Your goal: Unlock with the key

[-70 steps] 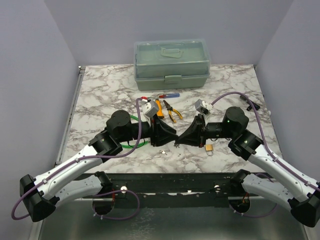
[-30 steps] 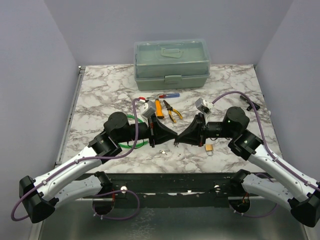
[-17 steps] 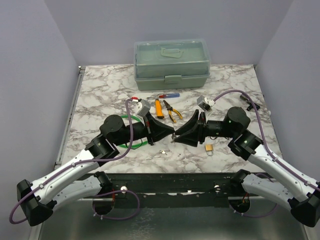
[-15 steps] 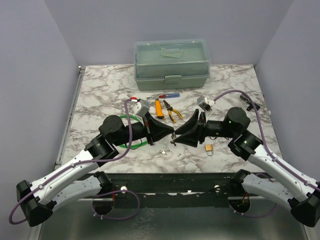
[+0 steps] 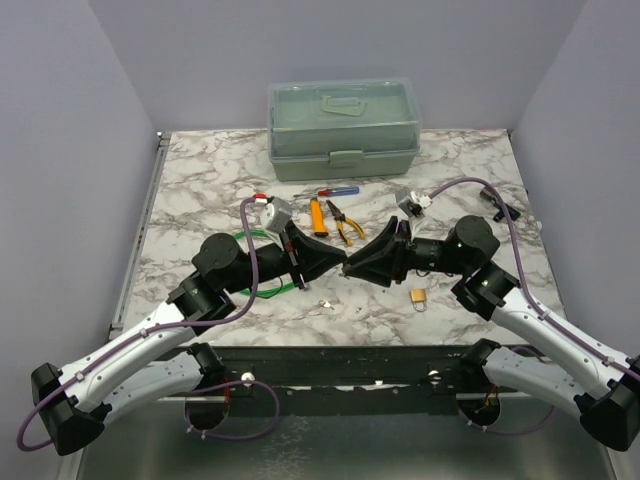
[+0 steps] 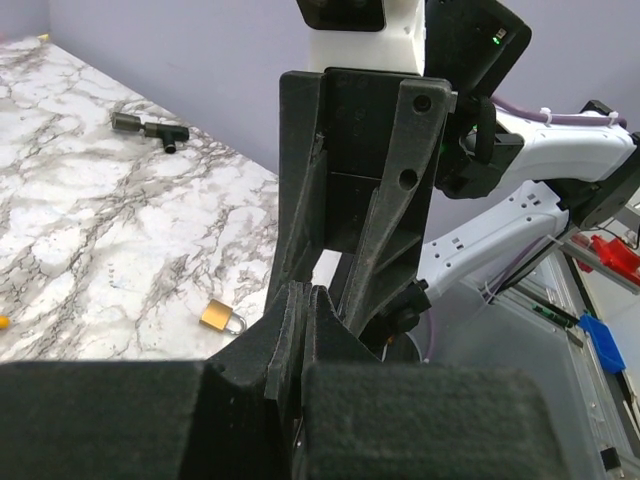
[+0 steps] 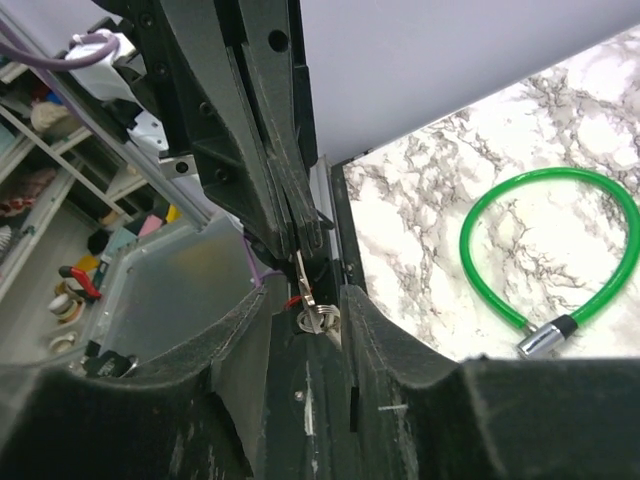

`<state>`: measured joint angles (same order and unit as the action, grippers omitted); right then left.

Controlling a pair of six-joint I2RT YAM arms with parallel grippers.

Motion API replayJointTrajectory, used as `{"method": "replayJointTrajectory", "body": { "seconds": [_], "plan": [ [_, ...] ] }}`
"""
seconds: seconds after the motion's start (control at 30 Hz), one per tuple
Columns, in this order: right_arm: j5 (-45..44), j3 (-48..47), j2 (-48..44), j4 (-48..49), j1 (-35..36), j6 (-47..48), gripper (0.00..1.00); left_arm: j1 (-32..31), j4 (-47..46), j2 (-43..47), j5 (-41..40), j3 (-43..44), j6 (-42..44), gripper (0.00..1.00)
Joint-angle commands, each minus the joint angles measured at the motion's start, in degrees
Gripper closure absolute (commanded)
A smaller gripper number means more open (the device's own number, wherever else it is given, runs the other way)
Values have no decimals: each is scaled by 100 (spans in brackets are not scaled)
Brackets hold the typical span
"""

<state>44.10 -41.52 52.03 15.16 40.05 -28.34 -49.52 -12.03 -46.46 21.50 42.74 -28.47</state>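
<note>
A small silver key [image 7: 306,284] with its split ring [image 7: 318,319] hangs from my left gripper [image 5: 339,262], whose fingers are pressed shut on it [image 6: 305,293]. My right gripper [image 5: 354,266] faces it tip to tip, above the table. Its jaws stand open, one on each side of the key and ring [image 7: 306,298], with a gap to each. The brass padlock [image 5: 419,296] lies flat on the marble under the right arm and also shows in the left wrist view [image 6: 220,317].
A green cable lock [image 5: 262,268] lies under the left arm [image 7: 550,250]. A small metal piece [image 5: 322,305] lies near the front edge. Screwdriver [image 5: 335,191], orange tool [image 5: 317,216] and pliers [image 5: 346,223] lie mid-table. A grey toolbox [image 5: 343,128] stands at the back, a black fitting [image 5: 503,210] right.
Both grippers, still tip to tip, have risen and shifted back and slightly left. The left arm's elbow swung left. The right gripper's jaws look wider apart than 2.3 s ago.
</note>
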Motion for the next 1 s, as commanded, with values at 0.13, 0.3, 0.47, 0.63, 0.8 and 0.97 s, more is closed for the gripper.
{"method": "replayJointTrajectory", "body": {
  "seconds": [0.13, 0.3, 0.47, 0.63, 0.8, 0.97],
  "plan": [
    [-17, 48, 86, 370, 28, -113, 71, 21, -310, 93, -231, -123, -88, 100],
    [26, 47, 132, 388, 24, -112, 72, 19, -374, 119, -301, -151, -116, 100],
    [38, 55, 128, 428, 25, -111, 78, 17, -393, 118, -346, -160, -130, 100],
    [-12, 64, 104, 471, 21, -105, 98, 18, -427, 126, -392, -193, -151, 100],
    [-215, 108, 9, 434, 21, -107, 99, 16, -401, 162, -568, -287, -186, 96],
    [-1187, 50, -110, -278, 23, 55, 100, 19, 384, 145, -1004, -201, -356, 33]
  ]
}}
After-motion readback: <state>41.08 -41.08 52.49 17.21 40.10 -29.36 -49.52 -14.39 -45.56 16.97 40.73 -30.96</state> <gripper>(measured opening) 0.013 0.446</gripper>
